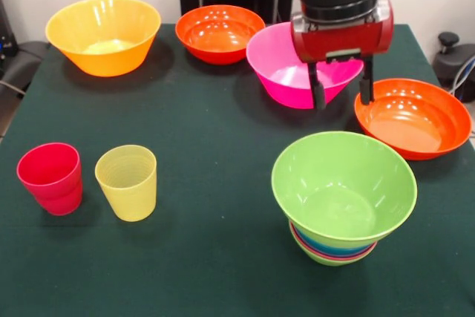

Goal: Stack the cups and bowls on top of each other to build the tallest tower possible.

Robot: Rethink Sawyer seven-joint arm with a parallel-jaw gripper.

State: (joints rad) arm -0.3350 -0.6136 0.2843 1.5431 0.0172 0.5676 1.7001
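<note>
The tower stands at the front right: a large green bowl is nested on top, with blue, pink and light-green rims showing as bands below it. The pink bowl sits upright behind it. My gripper hangs over the pink bowl's right rim, open, with one finger in front of the bowl and the other outside it. The red cup and the yellow cup stand upright side by side at the front left.
A yellow-orange bowl stands at the back left. One orange bowl stands at the back middle. Another orange bowl sits right of my gripper, near the table's right edge.
</note>
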